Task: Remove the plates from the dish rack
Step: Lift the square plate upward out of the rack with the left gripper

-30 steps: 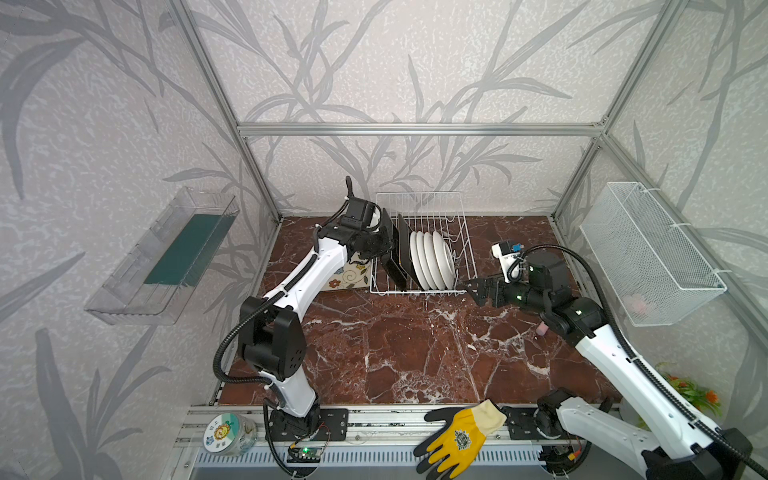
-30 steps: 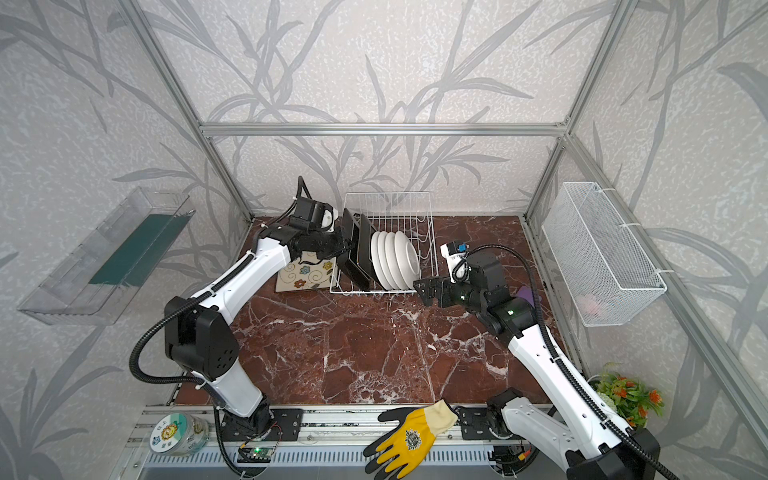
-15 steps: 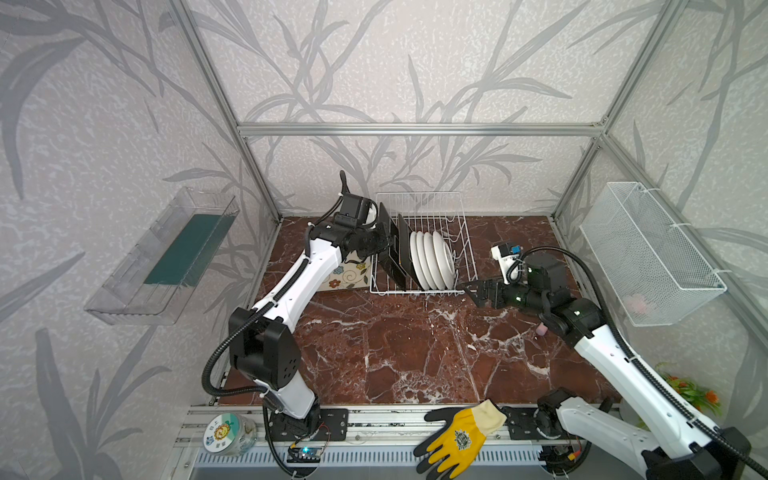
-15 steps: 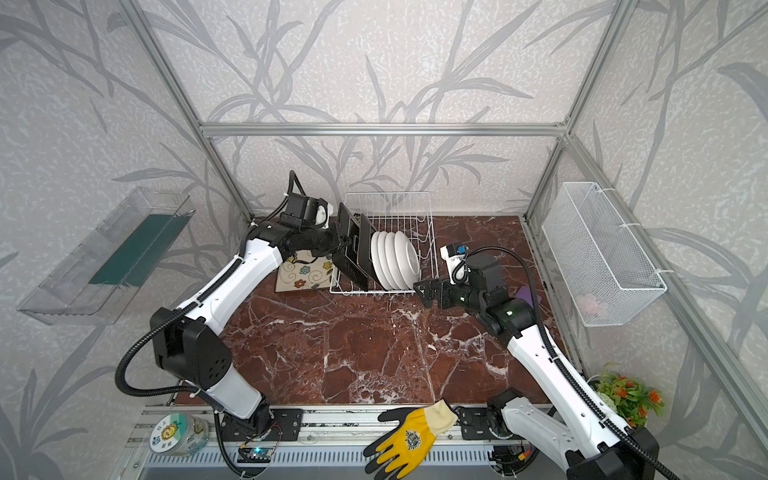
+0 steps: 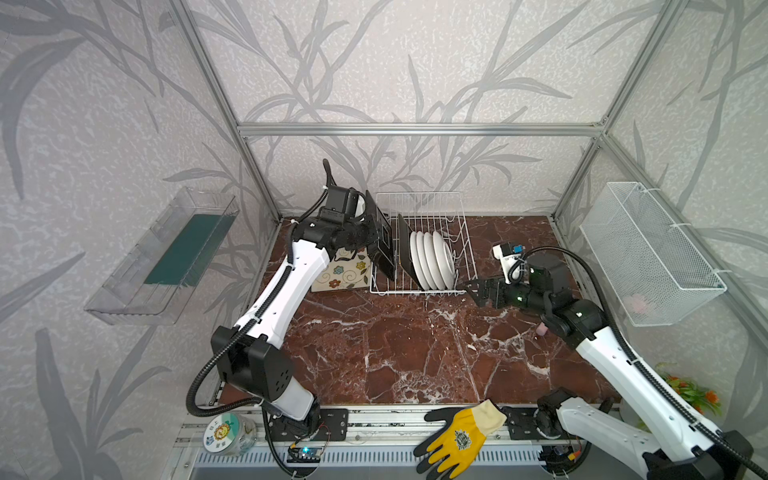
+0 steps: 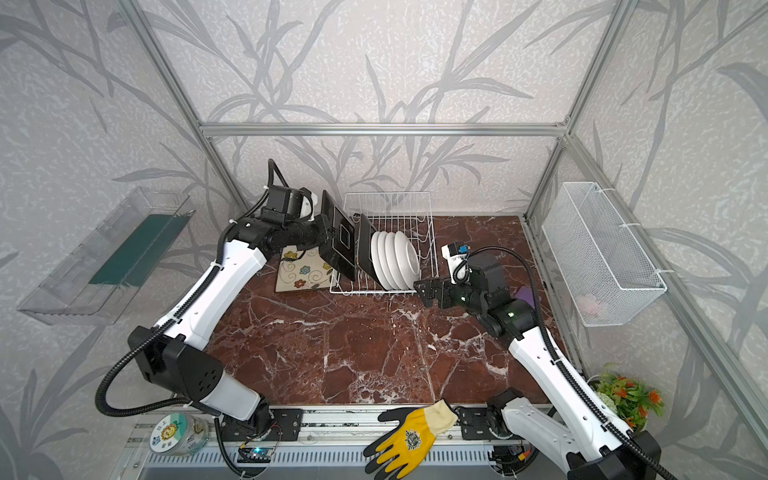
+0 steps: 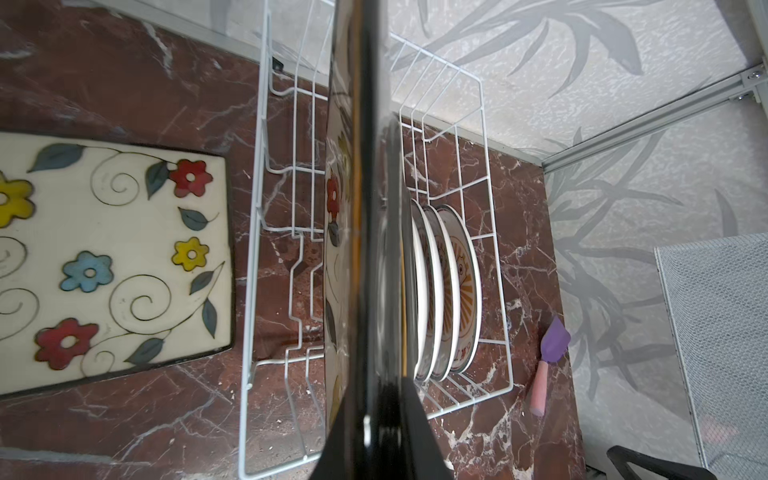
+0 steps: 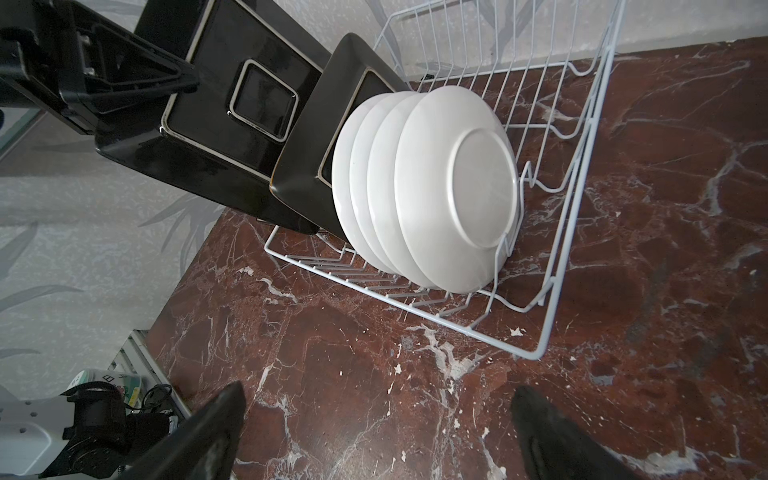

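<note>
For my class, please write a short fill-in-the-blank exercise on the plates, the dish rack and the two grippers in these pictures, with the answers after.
The plate in the left gripper is ____ in shape.
The dish rack holds ____ round plates.
The right gripper is ____.
The flowered plate beside the rack lies face ____.
Missing words: square, four, open, up.

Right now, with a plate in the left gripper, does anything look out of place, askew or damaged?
Nothing spilled or broken. The left gripper holds a square plate tilted over the left end of the dish rack. Two strays: a yellow glove draped on the front rail, and a purple spatula lying on the table right of the rack.
</note>
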Available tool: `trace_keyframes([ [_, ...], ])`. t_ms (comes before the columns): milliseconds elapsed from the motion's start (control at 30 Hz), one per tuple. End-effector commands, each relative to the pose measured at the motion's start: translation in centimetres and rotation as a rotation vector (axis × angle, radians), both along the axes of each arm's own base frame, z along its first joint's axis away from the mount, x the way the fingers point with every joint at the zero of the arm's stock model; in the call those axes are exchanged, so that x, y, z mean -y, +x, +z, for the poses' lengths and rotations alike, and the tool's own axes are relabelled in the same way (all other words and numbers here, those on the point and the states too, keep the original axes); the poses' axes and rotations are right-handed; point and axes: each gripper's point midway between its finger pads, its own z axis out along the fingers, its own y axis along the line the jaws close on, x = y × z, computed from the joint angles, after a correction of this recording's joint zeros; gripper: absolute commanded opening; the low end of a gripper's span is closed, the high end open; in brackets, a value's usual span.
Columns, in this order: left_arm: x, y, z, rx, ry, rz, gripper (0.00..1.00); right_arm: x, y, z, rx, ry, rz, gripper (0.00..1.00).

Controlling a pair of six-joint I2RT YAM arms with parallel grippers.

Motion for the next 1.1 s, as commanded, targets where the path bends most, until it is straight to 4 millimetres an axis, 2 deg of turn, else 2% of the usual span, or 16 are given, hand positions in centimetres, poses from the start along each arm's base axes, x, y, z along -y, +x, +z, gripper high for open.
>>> trace_keyframes([
  [0,-1.2,-0.2,9.9,0.309,-0.016,0.016,0.0,-0.1,0.1,1.2,0.042,0.018,0.001,0.99],
  [200,-1.5,-0.5,11.7,0.394,0.051,-0.025,0.0,-0.3,0.3,1.7,0.05,0.024,0.003,0.99],
  [333,-0.6,-1.0,12.9,0.471,0.082,-0.115,0.0,-0.3,0.5,2.0,0.061,0.025,0.004,0.99],
  [567,-1.6,-2.3,15.7,0.667,0.211,-0.143,0.0,-0.5,1.2,2.7,0.079,0.031,0.0,0.99],
  [900,-2.4,-3.6,17.1,0.835,0.459,-0.186,0.0,-1.5,2.9,5.8,0.051,0.103,-0.029,0.99],
  [1067,-1.2,-4.4,16.5,0.934,0.579,-0.257,0.0,-2.6,3.7,7.1,-0.01,0.176,-0.028,0.99],
])
